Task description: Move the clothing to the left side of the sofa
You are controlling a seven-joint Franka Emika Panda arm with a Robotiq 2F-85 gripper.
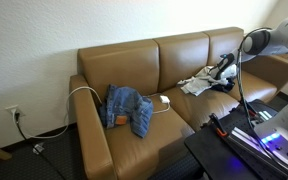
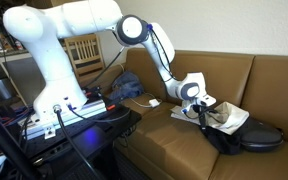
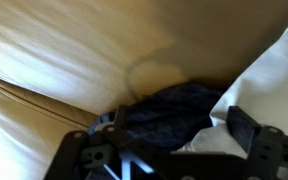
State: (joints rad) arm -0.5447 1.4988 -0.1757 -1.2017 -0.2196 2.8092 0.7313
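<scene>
A pile of clothing lies on the sofa cushion: a white garment [image 1: 194, 85] [image 2: 230, 118] and a dark one [image 1: 220, 87] [image 2: 246, 138]. My gripper [image 1: 222, 72] [image 2: 202, 113] is lowered onto this pile. In the wrist view the gripper [image 3: 170, 130] is open, its two fingers set wide apart. The dark fabric [image 3: 169, 108] lies between them and the white fabric [image 3: 272, 72] is at the right finger. A pair of blue jeans [image 1: 127, 108] [image 2: 127, 86] lies on the cushion at the other end of the brown leather sofa [image 1: 184, 55] [image 2: 274, 85] [image 3: 64, 50].
A white cable with a charger [image 1: 164, 99] [image 2: 154, 101] lies on the sofa beside the jeans. A black stand with lit electronics [image 1: 246, 140] [image 2: 79, 115] stands in front of the sofa. A wall socket [image 1: 14, 113] is low on the wall.
</scene>
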